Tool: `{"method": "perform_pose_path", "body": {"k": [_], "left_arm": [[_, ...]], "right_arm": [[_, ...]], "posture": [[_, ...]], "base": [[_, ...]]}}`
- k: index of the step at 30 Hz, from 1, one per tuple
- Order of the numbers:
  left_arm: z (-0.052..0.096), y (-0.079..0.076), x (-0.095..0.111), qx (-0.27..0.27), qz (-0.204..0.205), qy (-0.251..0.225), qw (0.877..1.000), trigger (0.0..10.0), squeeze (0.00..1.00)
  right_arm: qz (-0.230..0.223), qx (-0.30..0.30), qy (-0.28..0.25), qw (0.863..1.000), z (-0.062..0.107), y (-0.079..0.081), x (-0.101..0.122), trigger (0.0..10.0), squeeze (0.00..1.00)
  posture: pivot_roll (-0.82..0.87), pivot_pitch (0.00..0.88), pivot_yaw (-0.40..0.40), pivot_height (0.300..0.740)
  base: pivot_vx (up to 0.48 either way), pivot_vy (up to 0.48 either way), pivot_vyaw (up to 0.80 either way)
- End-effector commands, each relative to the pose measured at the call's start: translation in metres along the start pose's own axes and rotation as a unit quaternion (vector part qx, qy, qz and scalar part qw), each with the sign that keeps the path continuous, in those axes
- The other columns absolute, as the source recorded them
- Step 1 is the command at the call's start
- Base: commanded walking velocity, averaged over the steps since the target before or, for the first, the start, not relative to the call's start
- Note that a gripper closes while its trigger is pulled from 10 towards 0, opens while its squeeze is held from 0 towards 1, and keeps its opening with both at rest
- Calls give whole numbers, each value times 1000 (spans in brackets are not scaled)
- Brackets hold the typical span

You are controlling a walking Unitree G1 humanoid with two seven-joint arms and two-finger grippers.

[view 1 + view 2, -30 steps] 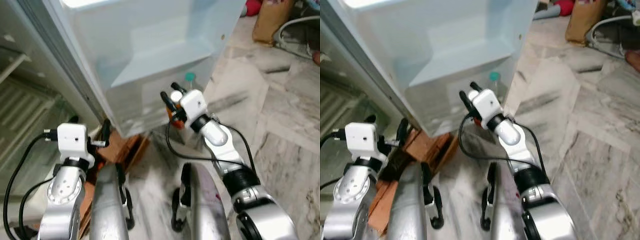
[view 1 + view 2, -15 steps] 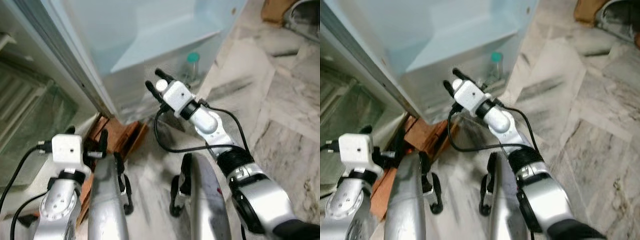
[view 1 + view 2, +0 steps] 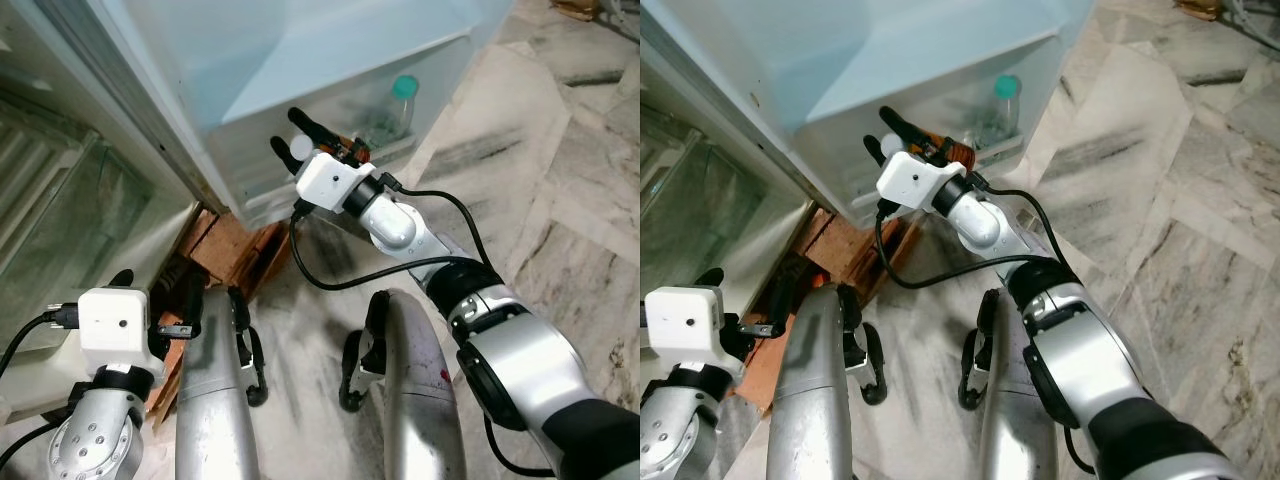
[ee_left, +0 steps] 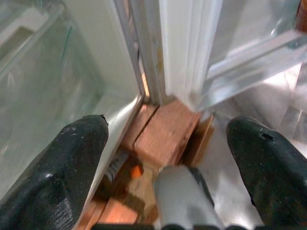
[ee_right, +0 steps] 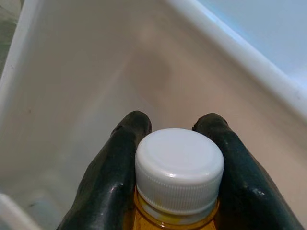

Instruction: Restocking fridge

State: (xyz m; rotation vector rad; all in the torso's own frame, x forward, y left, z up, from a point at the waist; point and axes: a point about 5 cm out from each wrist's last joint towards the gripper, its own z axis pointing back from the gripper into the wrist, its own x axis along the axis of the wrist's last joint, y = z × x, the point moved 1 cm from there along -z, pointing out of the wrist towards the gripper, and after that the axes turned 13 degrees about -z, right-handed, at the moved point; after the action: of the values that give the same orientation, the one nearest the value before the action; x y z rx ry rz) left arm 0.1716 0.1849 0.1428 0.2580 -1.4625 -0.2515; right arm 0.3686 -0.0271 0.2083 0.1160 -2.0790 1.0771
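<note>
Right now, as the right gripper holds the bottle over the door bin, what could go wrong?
1. The right gripper grips the bottle near its cap, so it might swing or slip.
2. A green-capped bottle already stands in the bin; a careless drop could knock it.

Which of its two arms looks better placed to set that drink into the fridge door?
The right. Its right gripper is shut on the white-capped bottle over the door shelf, beside a green-capped bottle. The left gripper hangs open and empty, low by the wooden blocks.
</note>
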Motion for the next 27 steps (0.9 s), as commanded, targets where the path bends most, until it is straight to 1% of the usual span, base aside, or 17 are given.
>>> {"method": "perform_pose_path", "body": {"k": [1, 3, 4, 6, 9, 11, 13, 14, 15, 16, 17, 18, 20, 21, 24, 25, 27], "left_arm": [[8, 2, -2, -1, -1, 19, 1000, 10000, 0], [10, 1, -1, -5, -1, 23, 1000, 10000, 0], [12, 1, -1, -7, 0, 26, 1000, 10000, 0], [12, 1, -2, -10, -1, 29, 1000, 10000, 0], [11, 1, -1, -11, -1, 28, 1000, 10000, 0], [9, 2, 0, -9, -2, 28, 1000, 10000, 0], [9, 3, 1, -8, -2, 30, 1000, 10000, 0], [9, 3, 1, -8, -2, 32, 999, 10000, 0], [9, 3, 1, -8, -2, 32, 999, 10000, 0], [9, 3, 1, -8, -2, 32, 999, 10000, 0], [9, 2, 1, -8, -2, 33, 999, 10000, 0], [9, 2, 1, -8, -2, 33, 999, 10000, 0], [8, 2, 1, -8, -2, 33, 999, 10000, 0], [6, 2, 1, -8, -1, 32, 999, 10000, 0], [2, 2, 1, -10, -1, 29, 1000, 10000, 0], [-1, 1, 1, -11, -1, 26, 1000, 10000, 0], [-2, 1, 2, -13, -1, 24, 1000, 10000, 0]], "right_arm": [[17, 0, 1, 1000, -1, 0, -1, 10000, 0], [15, -6, 10, 1000, -1, -2, -3, 10000, 0], [17, -11, 23, 1000, 1, -1, -7, 10000, 0], [4, -21, 55, 998, 6, 1, -17, 10000, 0], [-8, -23, 85, 996, 11, 6, -26, 10000, 0], [-65, -41, 130, 989, 17, 11, -38, 10000, 0], [-86, -51, 142, 985, 20, 13, -42, 10000, 0], [-106, -60, 152, 981, 22, 14, -45, 10000, 0], [-106, -60, 152, 981, 22, 14, -45, 10000, 0], [-118, -66, 158, 978, 24, 14, -47, 10000, 0], [-139, -83, 172, 972, 29, 13, -52, 10000, 0], [-139, -83, 172, 972, 29, 13, -52, 10000, 0], [-155, -101, 183, 966, 33, 9, -56, 10000, 0], [-171, -121, 194, 958, 38, 4, -60, 10000, 0], [-183, -148, 208, 949, 45, -5, -66, 10000, 0], [-189, -163, 214, 944, 50, -11, -69, 10000, 0], [-192, -176, 217, 941, 53, -16, -71, 10000, 0]], "posture": [[208, 542, -24, 583], [210, 552, -19, 583], [212, 553, -17, 583], [217, 552, -14, 583], [221, 554, -16, 583], [222, 560, -18, 583], [222, 561, -21, 583], [224, 555, -22, 583], [224, 555, -22, 583], [225, 552, -22, 583], [224, 549, -21, 583], [224, 549, -21, 583], [223, 546, -20, 583], [219, 539, -18, 583], [214, 529, -16, 583], [209, 526, -15, 583], [208, 525, -14, 583]], "base": [[0, 0, 0], [0, 0, 0], [0, 0, 0], [0, 0, 0], [0, 0, 0], [0, 0, 0], [0, 0, 0], [0, 0, 0], [0, 0, 0], [0, 0, 0], [0, 0, 0], [0, 0, 0], [0, 0, 0], [0, 0, 0], [0, 0, 0], [0, 0, 0], [0, 0, 0]]}}
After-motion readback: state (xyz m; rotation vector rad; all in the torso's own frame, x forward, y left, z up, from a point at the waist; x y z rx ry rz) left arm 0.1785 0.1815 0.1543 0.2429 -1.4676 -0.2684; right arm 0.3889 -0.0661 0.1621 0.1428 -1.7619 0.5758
